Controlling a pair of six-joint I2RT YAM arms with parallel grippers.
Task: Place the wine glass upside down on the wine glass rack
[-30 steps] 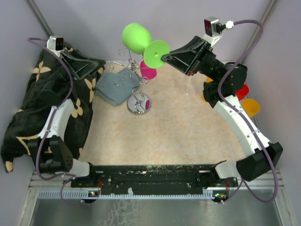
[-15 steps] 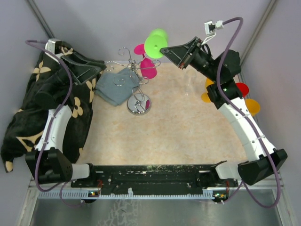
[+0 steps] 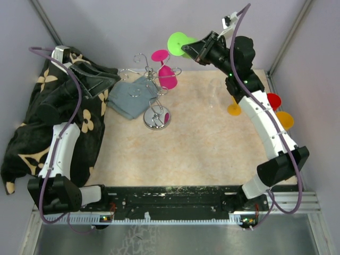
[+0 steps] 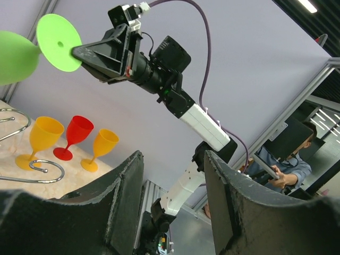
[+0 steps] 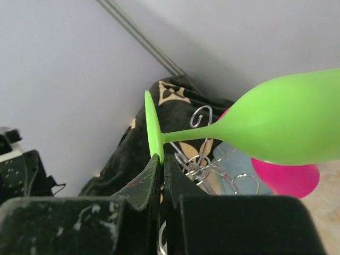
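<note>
The green wine glass (image 5: 287, 127) lies on its side in the air, and my right gripper (image 5: 162, 159) is shut on the rim of its round foot (image 3: 178, 41). In the top view the foot faces the camera and hides the bowl, behind and above the rack. The silver wire rack (image 3: 154, 87) stands on a round shiny base (image 3: 157, 119), with a pink glass (image 3: 167, 77) hanging upside down on it. In the right wrist view the rack's loops (image 5: 212, 159) are below the stem. My left gripper (image 3: 93, 79) is open and empty over the black cloth.
A grey cloth (image 3: 130, 98) lies left of the rack. A black flowered cloth (image 3: 32, 133) covers the left side. Two orange glasses (image 3: 234, 109) (image 3: 283, 119) and a red glass (image 3: 273, 100) stand at the right wall. The left wrist view shows them too (image 4: 77, 130).
My right arm has carried the green glass down and back towards the far wall and turned it, so its bowl now points away from the top camera. The left arm barely moved.
</note>
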